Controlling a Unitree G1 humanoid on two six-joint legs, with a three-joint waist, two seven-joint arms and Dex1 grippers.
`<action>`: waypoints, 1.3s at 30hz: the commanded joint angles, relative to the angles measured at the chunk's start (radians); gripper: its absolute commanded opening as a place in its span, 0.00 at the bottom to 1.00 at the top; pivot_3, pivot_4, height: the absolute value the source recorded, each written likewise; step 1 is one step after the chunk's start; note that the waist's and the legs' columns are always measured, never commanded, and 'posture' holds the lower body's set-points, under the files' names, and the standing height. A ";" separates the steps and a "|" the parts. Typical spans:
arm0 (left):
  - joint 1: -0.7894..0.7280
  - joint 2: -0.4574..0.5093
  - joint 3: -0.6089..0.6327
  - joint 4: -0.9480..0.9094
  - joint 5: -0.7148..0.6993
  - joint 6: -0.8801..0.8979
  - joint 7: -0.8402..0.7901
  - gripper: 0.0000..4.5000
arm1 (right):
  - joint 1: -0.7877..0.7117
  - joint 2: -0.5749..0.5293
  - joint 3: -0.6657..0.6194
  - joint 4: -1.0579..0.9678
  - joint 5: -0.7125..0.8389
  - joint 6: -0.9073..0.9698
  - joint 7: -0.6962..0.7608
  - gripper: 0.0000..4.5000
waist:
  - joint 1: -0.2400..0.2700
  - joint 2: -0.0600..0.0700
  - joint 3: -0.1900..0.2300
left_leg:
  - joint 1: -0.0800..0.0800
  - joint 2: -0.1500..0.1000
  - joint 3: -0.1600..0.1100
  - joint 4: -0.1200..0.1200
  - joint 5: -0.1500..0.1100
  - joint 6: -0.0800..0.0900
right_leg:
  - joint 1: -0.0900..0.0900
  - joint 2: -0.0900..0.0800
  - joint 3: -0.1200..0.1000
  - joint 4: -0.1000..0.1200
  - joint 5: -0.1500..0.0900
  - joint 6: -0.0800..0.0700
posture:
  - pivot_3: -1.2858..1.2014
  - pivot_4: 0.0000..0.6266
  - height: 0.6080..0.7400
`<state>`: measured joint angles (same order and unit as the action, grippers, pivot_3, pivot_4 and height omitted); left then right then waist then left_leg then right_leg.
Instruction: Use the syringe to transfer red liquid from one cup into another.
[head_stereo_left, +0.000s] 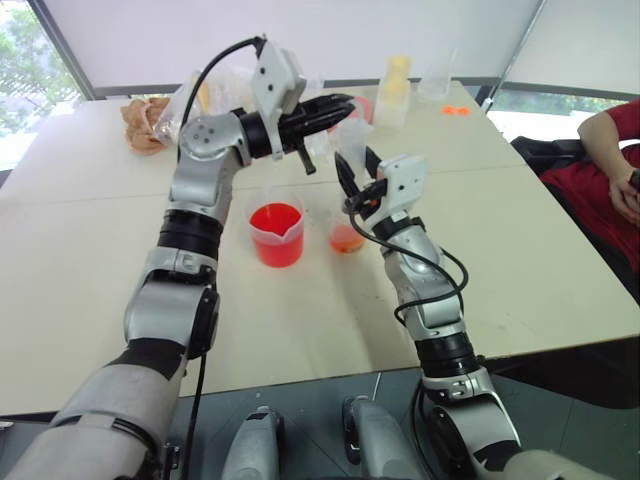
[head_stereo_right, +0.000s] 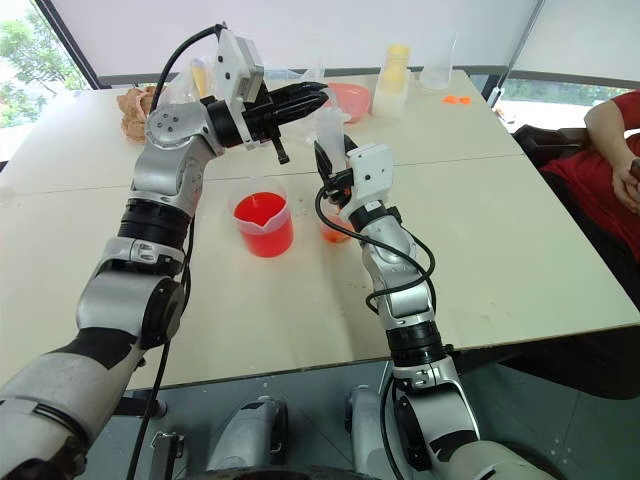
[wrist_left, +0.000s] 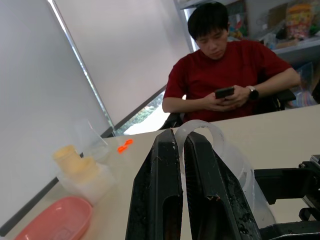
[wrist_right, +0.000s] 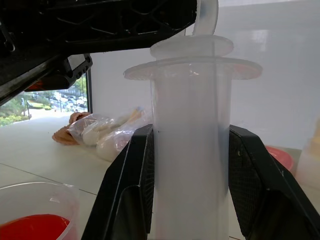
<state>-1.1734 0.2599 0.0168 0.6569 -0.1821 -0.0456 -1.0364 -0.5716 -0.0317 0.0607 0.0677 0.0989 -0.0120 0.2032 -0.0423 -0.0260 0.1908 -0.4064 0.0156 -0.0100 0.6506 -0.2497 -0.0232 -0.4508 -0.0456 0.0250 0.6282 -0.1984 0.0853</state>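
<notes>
My right gripper (head_stereo_left: 356, 162) is shut around the barrel of the clear-white syringe (wrist_right: 192, 150) and holds it upright just above the small plain cup (head_stereo_left: 346, 238), which has a little red-orange liquid at its bottom. The syringe's tip is hidden behind that gripper. My left gripper (head_stereo_left: 345, 100) reaches in from the left, shut on the ring at the top of the plunger (wrist_left: 202, 131). The plunger sits almost fully down in the barrel. To the left of the small cup stands the spouted beaker (head_stereo_left: 276, 235), about half full of red liquid (head_stereo_left: 275, 218).
At the back of the table stand a pink bowl (head_stereo_right: 345, 98), a pale yellow bottle (head_stereo_left: 397, 88) and a clear cup (head_stereo_left: 436, 85). A bag with brown things (head_stereo_left: 150, 122) lies back left. A person in red (head_stereo_left: 610, 160) sits at the table's right side.
</notes>
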 joint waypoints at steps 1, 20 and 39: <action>0.041 -0.026 -0.081 -0.004 0.021 0.022 -0.063 0.01 | -0.088 -0.002 -0.055 -0.057 0.016 -0.040 -0.033 0.32 | 0.000 0.000 0.000 | 0.000 0.000 0.000 0.000 0.000 0.000 | 0.000 0.000 0.000 0.000 0.000 0.000 | 0.52 0.24 1.00; 0.007 0.116 0.096 -0.162 -0.176 0.266 -0.037 0.87 | -0.108 -0.009 -0.096 -0.108 0.093 0.041 -0.019 0.32 | -0.010 0.000 0.000 | 0.000 0.000 0.000 0.000 0.000 0.000 | -0.001 0.001 0.000 0.001 0.000 0.000 | 0.52 0.24 1.00; 0.878 0.600 0.248 -1.262 -0.566 0.899 0.054 0.87 | -0.313 -0.596 -0.417 0.100 0.611 1.315 0.016 0.32 | 0.020 0.002 0.000 | 0.002 0.001 0.000 -0.001 0.000 0.000 | 0.005 0.001 0.001 -0.008 -0.002 -0.004 | 0.52 0.24 1.00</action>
<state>-0.3433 0.8488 0.2839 -0.5597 -0.7836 0.8896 -0.9950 -0.8917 -0.6169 -0.3513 0.1656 0.6847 1.2609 0.1847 -0.0219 -0.0243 0.1906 -0.4040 0.0166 -0.0101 0.6495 -0.2497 -0.0229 -0.4457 -0.0443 0.0261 0.6200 -0.2007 0.0809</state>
